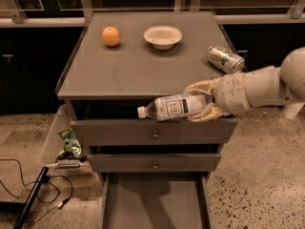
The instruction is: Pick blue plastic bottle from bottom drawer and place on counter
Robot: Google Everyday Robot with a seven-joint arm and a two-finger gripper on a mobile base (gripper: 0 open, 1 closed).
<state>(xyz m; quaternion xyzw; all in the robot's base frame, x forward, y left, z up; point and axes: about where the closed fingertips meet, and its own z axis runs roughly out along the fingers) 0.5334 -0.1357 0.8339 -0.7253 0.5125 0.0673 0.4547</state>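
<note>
My gripper [202, 101] reaches in from the right on a white arm and is shut on the blue plastic bottle [174, 107]. The bottle is clear with a white cap and a white label. It lies level in the air, cap to the left, in front of the counter's front edge and above the top knobbed drawer. The counter [138, 68] is the flat grey cabinet top. The bottom drawer [155, 204] is pulled out at the bottom of the view, and its grey floor is bare.
On the counter are an orange [111, 36] at the back left, a white bowl [163, 36] at the back middle and a dented silver-green can [224, 58] at the right edge. A clear bin [57, 142] with a green bag stands left of the cabinet. Cables lie on the floor.
</note>
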